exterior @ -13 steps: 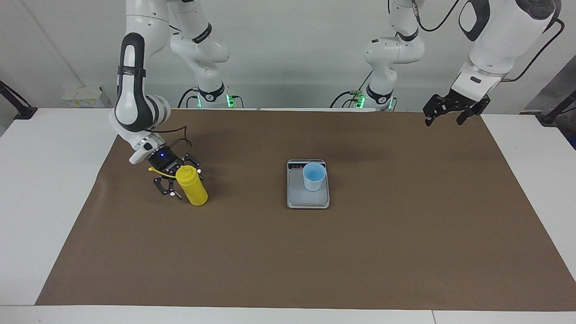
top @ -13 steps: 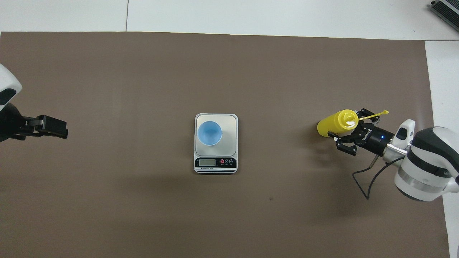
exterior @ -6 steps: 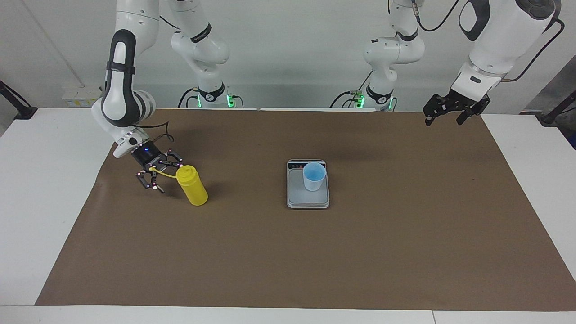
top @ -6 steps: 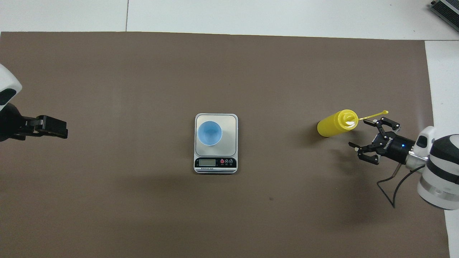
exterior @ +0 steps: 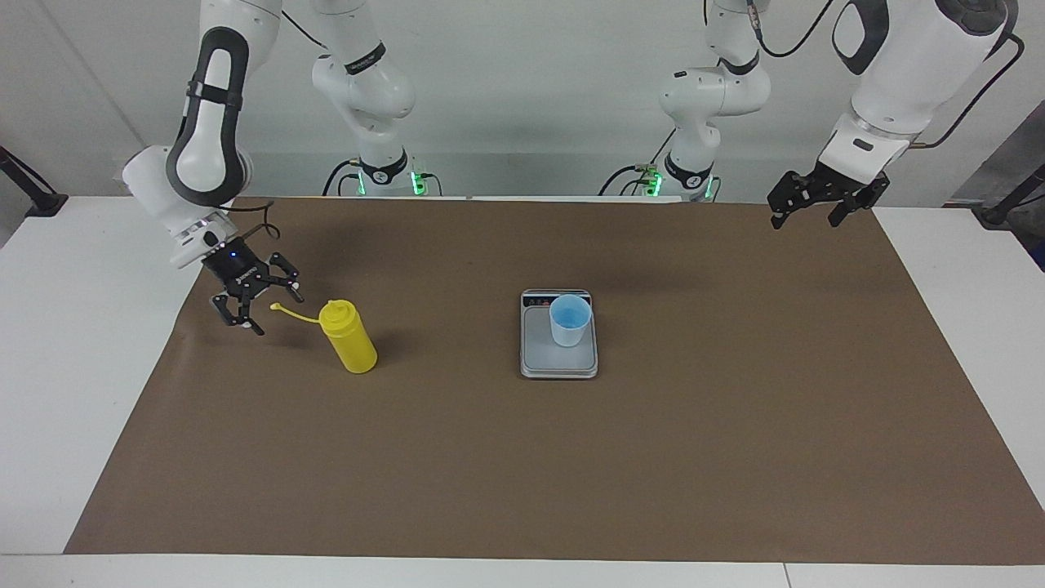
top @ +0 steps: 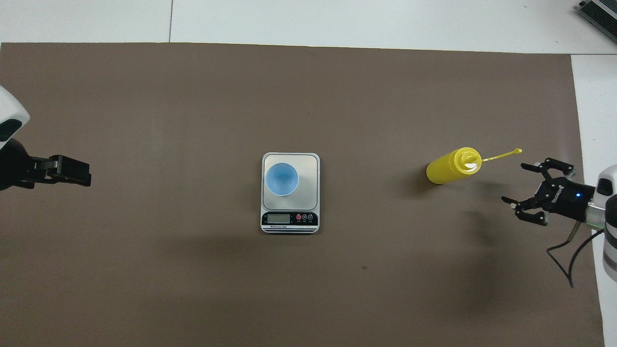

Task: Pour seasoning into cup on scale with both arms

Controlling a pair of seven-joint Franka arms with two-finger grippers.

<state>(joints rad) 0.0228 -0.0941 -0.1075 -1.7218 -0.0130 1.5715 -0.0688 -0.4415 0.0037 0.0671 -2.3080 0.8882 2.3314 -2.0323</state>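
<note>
Here, a yellow plastic squeeze bottle (exterior: 349,347) (top: 451,166) with a nozzle top is seen standing upright on the brown paper mat (exterior: 522,457) (top: 193,96) toward the right arm's end of the table, its small cap on a thin yellow tether (exterior: 287,311) (top: 501,154) stretched out toward the mat's edge. The right gripper (exterior: 253,307) (top: 526,189) is held just above the mat near that tethered cap, apart from the bottle; its fingers are spread wide and nothing is gripped between them. A flat rectangular silver-grey kitchen scale (exterior: 558,363) (top: 308,166) is placed at the middle of the mat, well apart from the bottle, with its dark display strip (top: 289,219) on the short edge nearer to the robots. A small light blue tapered plastic cup (exterior: 569,320) (top: 281,179) is set upright on the grey weighing plate, toward the side of the plate nearer to the left arm's end. The left gripper (exterior: 804,214) (top: 72,171) is kept waiting in the air over the mat's edge at the left arm's end of the table, well away from the scale; its claw is open and empty. The white table (exterior: 90,343) (top: 337,19) is seen around the mat
</note>
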